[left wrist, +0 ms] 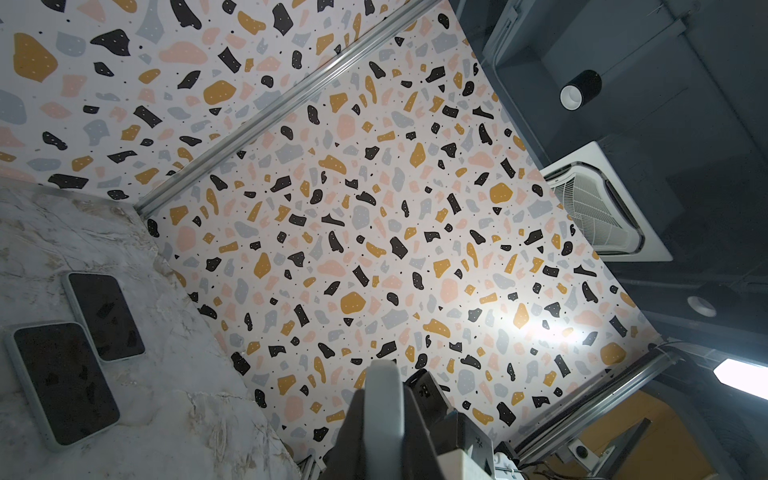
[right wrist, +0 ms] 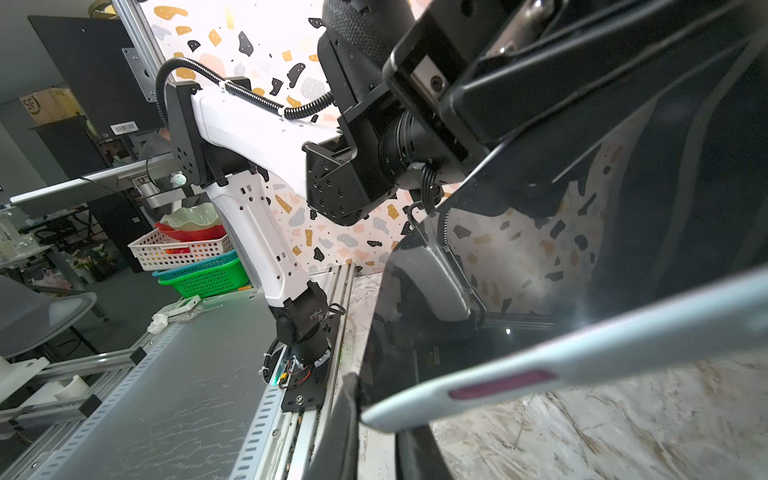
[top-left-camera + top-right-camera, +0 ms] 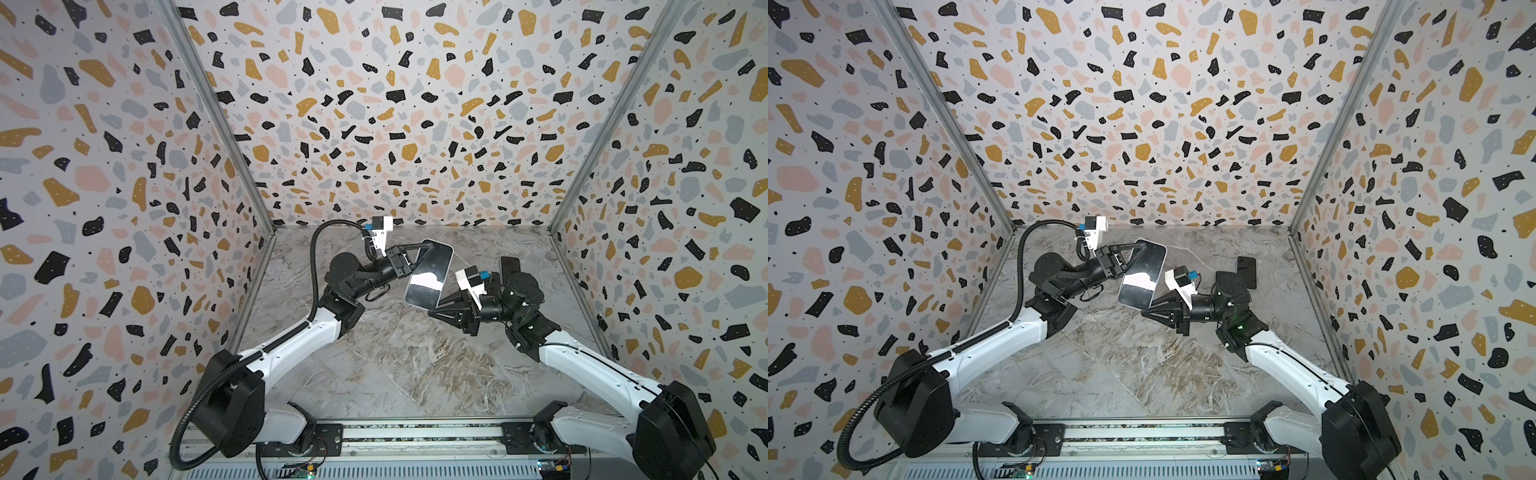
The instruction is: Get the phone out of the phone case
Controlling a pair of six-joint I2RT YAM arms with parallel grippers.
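In a top view, a second phone [image 3: 510, 265] is half hidden behind the right arm [image 3: 519, 291]. In the right wrist view, the held phone [image 2: 436, 345] is cut off by the picture's edge, the phone case [image 2: 623, 345] rim is blurred, and the right gripper [image 2: 374, 419] is cropped. Whether phone and case are parted cannot be told.

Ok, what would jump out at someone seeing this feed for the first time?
The cased phone held in the air mid-scene: the left gripper clamps its far end, the right gripper pinches its near corner. Two more phones lie flat on the marble table, seen in the left wrist view.
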